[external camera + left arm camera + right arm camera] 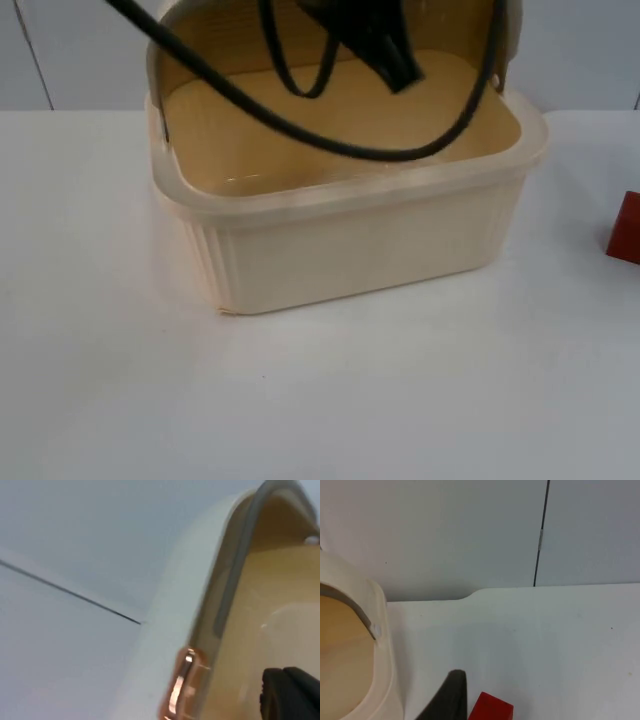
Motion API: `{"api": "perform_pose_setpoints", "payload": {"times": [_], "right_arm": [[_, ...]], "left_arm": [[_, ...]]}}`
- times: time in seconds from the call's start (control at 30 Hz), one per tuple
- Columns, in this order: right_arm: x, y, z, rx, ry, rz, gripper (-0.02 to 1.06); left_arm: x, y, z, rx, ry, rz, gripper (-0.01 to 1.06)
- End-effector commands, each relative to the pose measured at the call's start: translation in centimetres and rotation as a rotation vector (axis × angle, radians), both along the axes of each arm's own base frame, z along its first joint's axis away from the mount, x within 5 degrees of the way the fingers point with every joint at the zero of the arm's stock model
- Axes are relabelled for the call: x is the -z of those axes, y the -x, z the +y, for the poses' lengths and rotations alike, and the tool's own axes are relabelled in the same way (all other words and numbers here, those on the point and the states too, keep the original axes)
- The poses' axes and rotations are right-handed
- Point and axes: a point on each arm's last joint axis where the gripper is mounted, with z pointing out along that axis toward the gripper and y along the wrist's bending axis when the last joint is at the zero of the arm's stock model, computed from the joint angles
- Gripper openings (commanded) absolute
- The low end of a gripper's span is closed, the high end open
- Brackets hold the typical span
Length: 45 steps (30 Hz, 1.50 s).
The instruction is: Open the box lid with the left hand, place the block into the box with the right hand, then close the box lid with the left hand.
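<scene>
A cream plastic box [350, 240] stands in the middle of the table. Its lid [330, 30] is raised at the back, so the tan inside is in sight, with nothing lying in the part I can see. My left gripper [385, 50] hangs high above the table, in front of the raised lid's inner face. The left wrist view looks along the lid's rim [200, 600] and an orange hinge clip [182, 680], with the left gripper [290, 695] beside them. A red block [625, 228] lies on the table right of the box. My right gripper [447, 697] hovers high above the table.
The grey partition wall [470, 530] with a dark seam rises behind the table. The white table top [320, 400] stretches in front of the box and to its left. In the right wrist view the box rim [385, 645] is left of the block.
</scene>
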Motion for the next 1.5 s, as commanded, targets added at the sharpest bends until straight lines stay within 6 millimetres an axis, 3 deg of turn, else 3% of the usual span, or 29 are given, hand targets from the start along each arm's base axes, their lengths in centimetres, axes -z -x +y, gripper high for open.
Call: {"api": "perform_pose_setpoints", "payload": {"times": [0.0,0.1,0.13,0.27,0.3,0.43,0.47,0.5,0.63,0.7,0.8,0.87,0.93,1.0,1.07,1.23,1.47], "right_arm": [[-0.2,-0.1,0.0,-0.003,0.009,-0.012,1.04],[-0.3,-0.1,0.0,-0.005,0.008,-0.023,1.04],[-0.3,-0.1,0.0,-0.005,0.008,-0.023,1.04],[-0.4,-0.2,0.0,-0.006,0.008,-0.032,1.04],[-0.4,-0.2,0.0,-0.006,0.008,-0.032,1.04],[-0.4,-0.2,0.0,-0.006,0.005,-0.035,1.04],[-0.4,-0.2,0.0,-0.006,0.005,-0.035,1.04],[-0.4,-0.2,0.0,-0.006,0.005,-0.035,1.04],[-0.4,-0.2,0.0,-0.006,0.005,-0.035,1.04],[-0.4,-0.2,0.0,-0.006,0.005,-0.035,1.04],[-0.4,-0.2,0.0,-0.006,0.003,-0.035,1.04],[-0.4,-0.2,0.0,-0.006,0.001,-0.035,1.04],[-0.4,-0.2,0.1,-0.006,-0.001,-0.035,1.04],[-0.4,-0.2,0.1,-0.006,-0.002,-0.035,1.04],[-0.4,-0.2,0.1,-0.006,-0.002,-0.035,1.04],[-0.4,-0.2,0.1,-0.004,-0.008,-0.035,1.04],[-0.4,-0.2,0.1,-0.003,-0.008,-0.031,1.04]], "left_arm": [[-1.0,0.9,0.2,-0.088,0.095,0.059,0.0],[-2.9,1.9,0.6,-0.117,0.194,0.088,0.0],[-2.9,1.9,0.6,-0.117,0.194,0.088,0.0],[-6.7,3.1,2.4,-0.13,0.219,-0.004,0.0],[-6.7,3.1,2.4,-0.13,0.219,-0.004,0.0],[-11.0,4.0,5.7,-0.168,0.293,-0.094,0.0],[-11.0,4.0,5.7,-0.168,0.293,-0.094,0.0],[-11.8,3.9,7.0,-0.192,0.33,-0.105,0.0],[-15.5,3.5,15.1,-0.399,0.516,-0.167,0.0],[-15.8,3.6,15.9,-0.418,0.538,-0.172,0.0],[-16.6,3.5,22.2,-0.643,0.729,-0.164,0.0],[-16.1,3.6,25.0,-0.792,0.861,-0.105,0.0],[-15.8,3.6,25.9,-0.837,0.884,-0.078,0.0],[-14.9,3.5,26.5,-0.846,0.758,-0.028,0.0],[-14.5,3.4,26.0,-0.776,0.64,0.012,0.0],[-14.2,3.3,24.6,-0.629,0.573,0.076,0.0],[-14.4,3.1,24.2,-0.603,0.649,0.077,0.0]]}}
